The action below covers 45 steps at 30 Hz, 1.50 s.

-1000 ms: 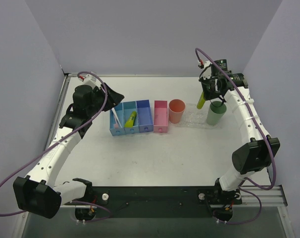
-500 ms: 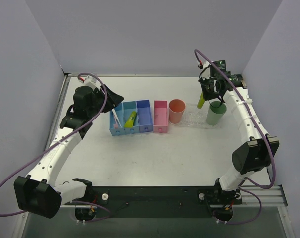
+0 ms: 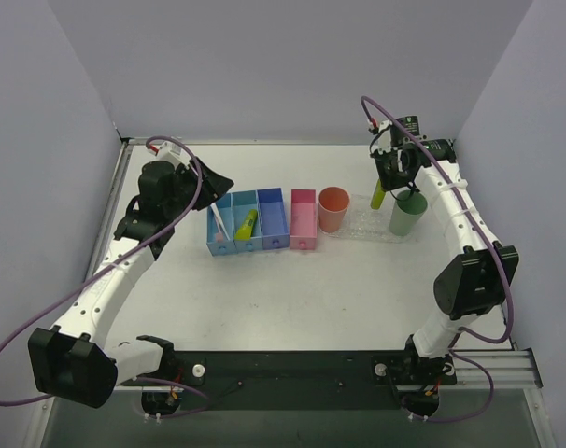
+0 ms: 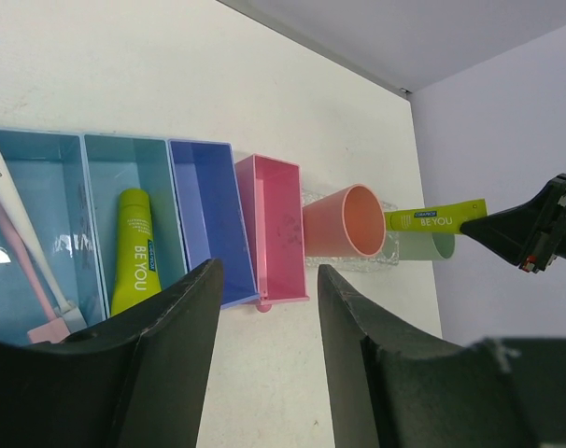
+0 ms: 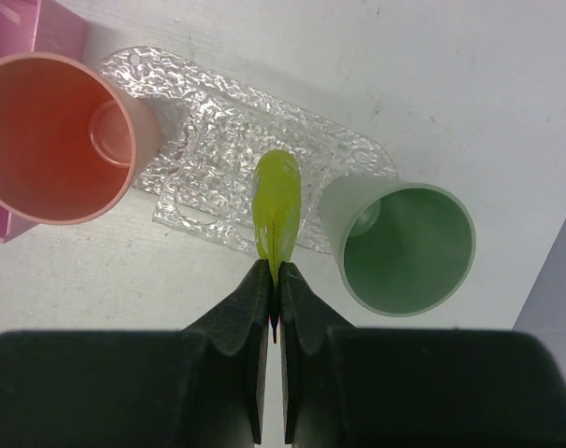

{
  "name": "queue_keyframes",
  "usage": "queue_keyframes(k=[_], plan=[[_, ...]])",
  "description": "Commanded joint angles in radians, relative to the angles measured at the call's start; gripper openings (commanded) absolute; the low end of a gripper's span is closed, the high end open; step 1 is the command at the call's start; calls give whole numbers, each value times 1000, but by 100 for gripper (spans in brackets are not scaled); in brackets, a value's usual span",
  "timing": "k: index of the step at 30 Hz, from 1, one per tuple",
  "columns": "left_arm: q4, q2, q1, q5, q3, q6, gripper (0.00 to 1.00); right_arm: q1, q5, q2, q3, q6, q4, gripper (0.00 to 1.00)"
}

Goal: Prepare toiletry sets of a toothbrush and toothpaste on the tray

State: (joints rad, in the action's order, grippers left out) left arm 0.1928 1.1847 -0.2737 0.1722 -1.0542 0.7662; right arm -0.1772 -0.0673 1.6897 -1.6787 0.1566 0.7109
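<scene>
White tabletop point(image 3: 339, 280) between pale lilac walls carries everything. In the last second we see only a small change: the right gripper point(image 5: 272, 280) has come down a little, and the lime-yellow toothpaste tube point(image 5: 276, 201) still hangs over the clear bumpy plastic tray point(image 5: 199, 177) beside the green plastic cup point(image 5: 409, 247). We judge that the tube is lined up for setting down but has not yet landed. In the wrist view the jaws are pressed together on the tube's flat crimped end, and the tube points straight down, between the salmon-orange plastic cup point(image 5: 49, 140) and the green one and nearer the green. The right arm reaches far to the upper right of the overhead view with its wrist bent downward. At upper left, the left gripper point(image 4: 267, 280) hovers with its fingers partly open and empty above the blue compartment bins point(image 4: 204, 215), which stand beside the pink plastic box point(image 4: 269, 224). A thin white toothbrush point(image 4: 40, 257) lies in the leftmost bin and a second lime-yellow tube point(image 4: 134, 247) in the next, so we reckon the set is unfinished.
</scene>
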Motion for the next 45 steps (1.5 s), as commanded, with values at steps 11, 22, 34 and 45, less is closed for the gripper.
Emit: queue_keyframes(k=[11, 22, 34, 45], plan=[[-76, 20, 16, 24, -12, 12, 55, -1, 20, 11, 2, 3, -22, 0], [-82, 16, 16, 26, -3, 19, 55, -2, 12, 8, 45, 4, -50, 0], [-76, -5, 21, 20, 17, 24, 55, -1, 12, 27, 82, 9, -88, 0], [-79, -4, 27, 21, 14, 25, 55, -2, 29, 37, 119, 23, -126, 0]])
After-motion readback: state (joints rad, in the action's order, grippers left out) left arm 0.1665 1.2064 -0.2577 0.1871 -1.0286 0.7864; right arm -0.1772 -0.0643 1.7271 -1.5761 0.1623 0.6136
